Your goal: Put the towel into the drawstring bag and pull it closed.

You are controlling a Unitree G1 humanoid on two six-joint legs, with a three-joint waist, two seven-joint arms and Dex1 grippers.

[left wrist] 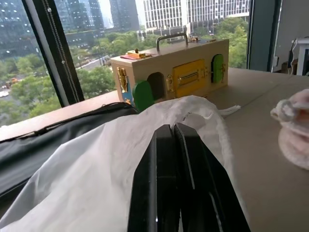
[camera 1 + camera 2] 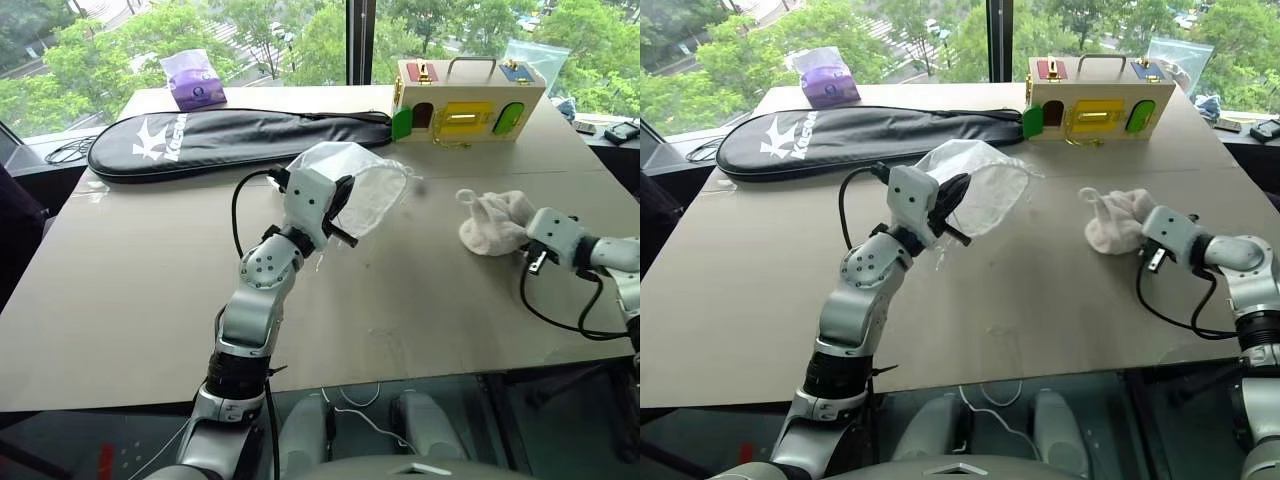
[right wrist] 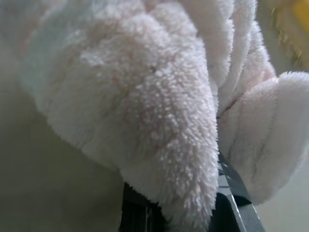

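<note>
Drawstring bag (image 2: pixel 365 190) held above the table (image 2: pixel 150 300), left gripper (image 2: pixel 343 212) pinched tight on its fabric, mouth facing right. Towel (image 2: pixel 492 222) bunched on the table at right; right gripper (image 2: pixel 1137 240) clamped on its fuzzy folds.

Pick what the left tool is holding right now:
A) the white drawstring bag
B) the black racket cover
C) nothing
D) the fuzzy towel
A: the left tool is shut on the drawstring bag, lifted off the table, while the towel is at the right tool.
</note>
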